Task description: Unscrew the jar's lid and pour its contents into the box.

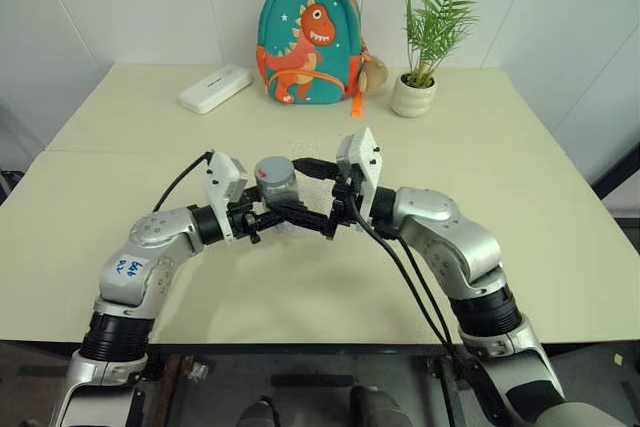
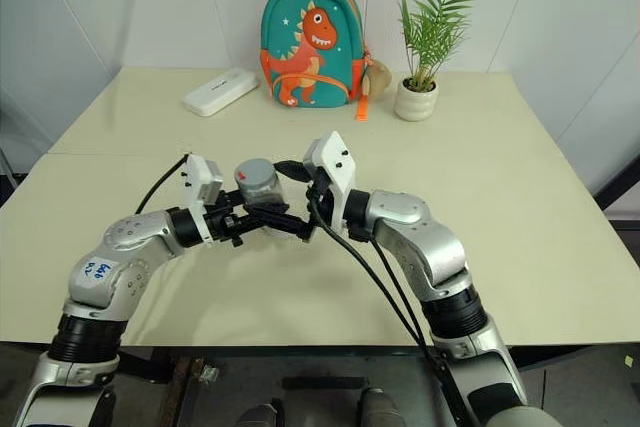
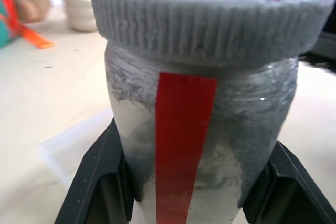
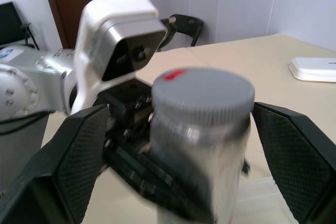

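Observation:
My left gripper point(image 1: 281, 209) is shut on the lower body of the jar point(image 1: 277, 187), a silvery-grey cylinder with a red stripe point(image 3: 181, 140), and holds it upright above the middle of the table. The grey ribbed lid point(image 3: 210, 19) with a red mark sits on top of the jar. From the other side my right gripper point(image 4: 202, 129) stands open, one finger on each side of the lid point(image 4: 202, 95), with a gap to both. The clear box point(image 3: 65, 150) shows faintly on the table below the jar. The jar's wall lets the contents show through.
At the back of the cream table point(image 1: 520, 207) stand a teal dinosaur backpack point(image 1: 310, 39), a potted plant in a white pot point(image 1: 413, 95) and a flat white case point(image 1: 215, 88). Both arms meet over the table's middle.

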{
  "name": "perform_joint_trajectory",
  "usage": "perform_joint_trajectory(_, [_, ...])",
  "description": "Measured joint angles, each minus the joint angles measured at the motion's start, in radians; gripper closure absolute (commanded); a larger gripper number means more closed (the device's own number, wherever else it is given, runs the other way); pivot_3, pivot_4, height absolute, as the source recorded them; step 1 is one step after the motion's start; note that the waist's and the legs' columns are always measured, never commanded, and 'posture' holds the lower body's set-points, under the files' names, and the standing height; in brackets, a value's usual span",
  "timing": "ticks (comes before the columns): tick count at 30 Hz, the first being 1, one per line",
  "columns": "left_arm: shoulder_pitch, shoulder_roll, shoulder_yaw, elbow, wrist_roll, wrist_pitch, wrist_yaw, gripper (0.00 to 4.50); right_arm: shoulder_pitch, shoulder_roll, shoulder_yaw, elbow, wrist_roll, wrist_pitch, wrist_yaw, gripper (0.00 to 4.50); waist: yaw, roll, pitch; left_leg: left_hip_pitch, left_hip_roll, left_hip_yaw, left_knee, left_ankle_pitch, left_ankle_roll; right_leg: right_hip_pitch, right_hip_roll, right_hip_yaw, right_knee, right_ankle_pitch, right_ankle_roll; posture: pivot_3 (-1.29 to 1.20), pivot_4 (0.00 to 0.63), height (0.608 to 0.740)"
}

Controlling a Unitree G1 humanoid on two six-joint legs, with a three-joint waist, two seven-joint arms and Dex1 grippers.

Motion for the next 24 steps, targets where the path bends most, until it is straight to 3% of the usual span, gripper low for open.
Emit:
perform_joint_trajectory(10, [0.002, -0.003, -0.002, -0.021, 0.026, -0.002, -0.017, 2.47, -0.02, 0.036, -0.007, 0.059, -0.028, -0.046, -0.025, 0.0, -0.002, 0.0, 0.0, 0.0, 0.0, 0.0, 0.0, 0.0, 0.0, 0.0, 0.0, 0.0, 0.0, 0.0, 0.0, 0.0, 0.15, 0.74])
perform_joint_trajectory(13, [0.009, -0.003, -0.002, -0.023, 0.032, -0.002, -0.019, 2.47, -0.02, 0.037, -0.011, 0.059, -0.028, -0.049, -0.025, 0.6, -0.002, 0.0, 0.0, 0.0, 0.0, 0.0, 0.0, 0.0, 0.0, 0.0, 0.0, 0.0, 0.0, 0.0, 0.0, 0.0, 0.15, 0.74])
perform_joint_trajectory(17, [0.009, -0.004, 0.001, -0.023, 0.04, -0.003, -0.015, 2.47, -0.02, 0.044, -0.007, 0.059, -0.023, -0.048, -0.01, 1.9, -0.003, 0.0, 0.0, 0.0, 0.0, 0.0, 0.0, 0.0, 0.0, 0.0, 0.0, 0.0, 0.0, 0.0, 0.0, 0.0, 0.15, 0.74])
perform_joint_trajectory(24, [0.01, -0.004, -0.002, -0.023, 0.046, -0.005, -0.027, 2.47, -0.019, 0.032, -0.011, 0.054, -0.007, -0.027, 0.007, 1.93, -0.002, 0.0, 0.0, 0.0, 0.0, 0.0, 0.0, 0.0, 0.0, 0.0, 0.0, 0.0, 0.0, 0.0, 0.0, 0.0, 0.15, 0.74])
